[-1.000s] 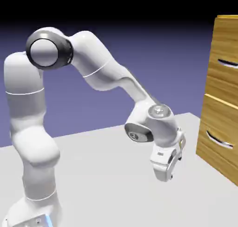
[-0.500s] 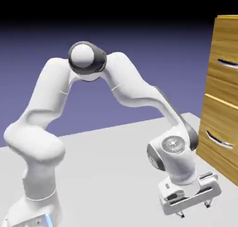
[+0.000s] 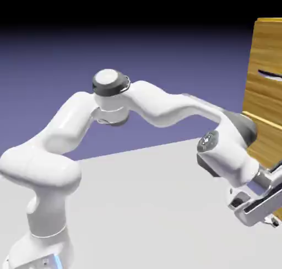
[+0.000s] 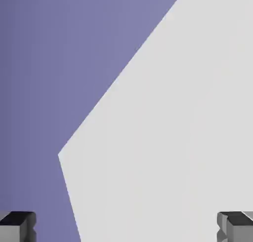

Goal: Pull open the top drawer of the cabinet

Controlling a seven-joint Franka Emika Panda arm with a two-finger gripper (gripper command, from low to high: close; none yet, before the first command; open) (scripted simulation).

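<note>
The cabinet (image 3: 267, 116) stands at the exterior view's right edge, tall and golden-brown. Its top drawer (image 3: 265, 86) sits flush with the front, and its thin silver handle (image 3: 270, 73) is untouched. My hand (image 3: 258, 201) hangs low in front of the cabinet's lower part, well below that handle and partly cut off by the picture's edge. In the hand view my gripper (image 4: 126, 226) is open: the two grey fingertips (image 4: 17, 225) stand far apart with nothing between them. That view shows no cabinet, only table and backdrop.
The white table (image 3: 148, 196) spreads under the arm. Its edge and a corner (image 4: 59, 154) cross the hand view against the blue-violet backdrop. My wrist (image 3: 231, 147) covers the lower drawer front.
The arm has stretched out to the right. The hand went from mid-table down and across to the cabinet's lower front and rolled over. The jaws stayed wide apart.
</note>
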